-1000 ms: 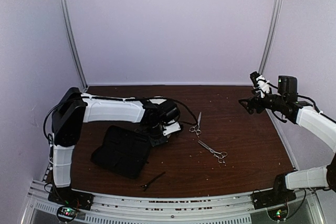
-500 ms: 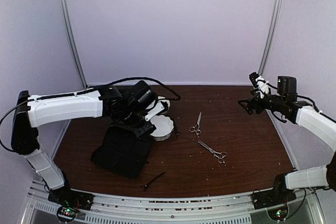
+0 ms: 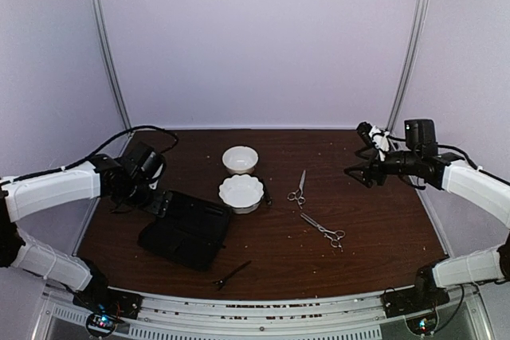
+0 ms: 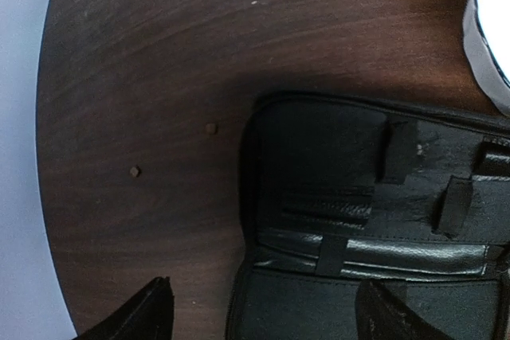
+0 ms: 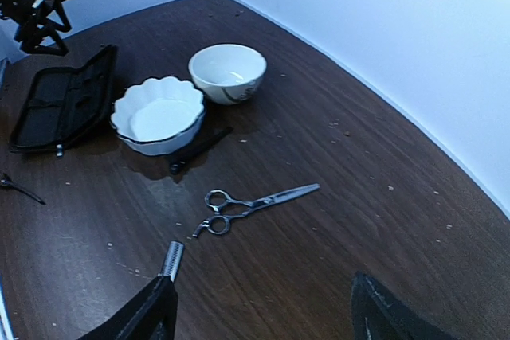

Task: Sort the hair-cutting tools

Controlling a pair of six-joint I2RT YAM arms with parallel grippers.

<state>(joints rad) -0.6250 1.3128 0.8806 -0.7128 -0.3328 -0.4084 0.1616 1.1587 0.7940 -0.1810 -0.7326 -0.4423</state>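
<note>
Left gripper (image 4: 267, 312) gaped wide, holding nothing, over the open black leathery case (image 4: 358, 220) with strap loops. Right gripper (image 5: 263, 308) was equally wide, unladen, above the dark wood desk (image 5: 382, 197). Slim steel far scissors (image 3: 298, 189) and near scissors (image 3: 323, 231) lay apart mid-desk. One black stick (image 5: 199, 149) lay just beside the scalloped white bowl (image 5: 157, 115), a second stick (image 3: 231, 275) by the front edge

Far bowl: round white ceramic bowl (image 3: 240, 159) stood upright.
Near bowl: scalloped white bowl (image 3: 241, 193) sat just before it.
Case: flat black rectangular case (image 3: 186, 230) lay open.
</note>
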